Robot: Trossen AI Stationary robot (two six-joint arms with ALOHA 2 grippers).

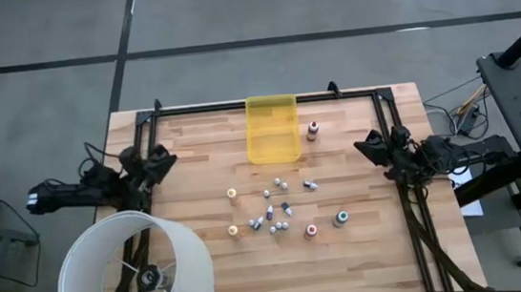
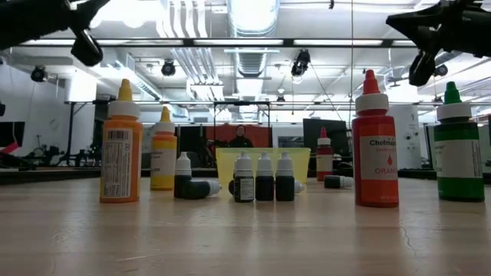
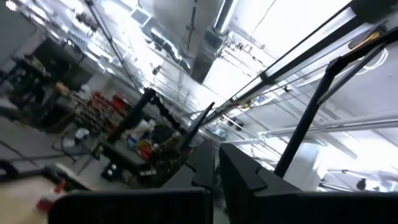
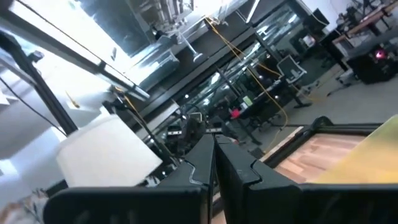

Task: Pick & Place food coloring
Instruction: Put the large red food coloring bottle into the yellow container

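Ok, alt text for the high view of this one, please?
A wooden table seen from above, small food coloring bottles scattered across its middle, none in the empty yellow tray at the far edge. Both arms are folded at the sides, left gripper and right gripper holding nothing.

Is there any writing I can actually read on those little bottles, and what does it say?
"Chefmaster", with "ORANGE" lower down: on the red bottle.
Barcode and fine print on the yellow-orange bottle: too small to read.
Labels on the green bottle and the small dark bottles: unreadable.
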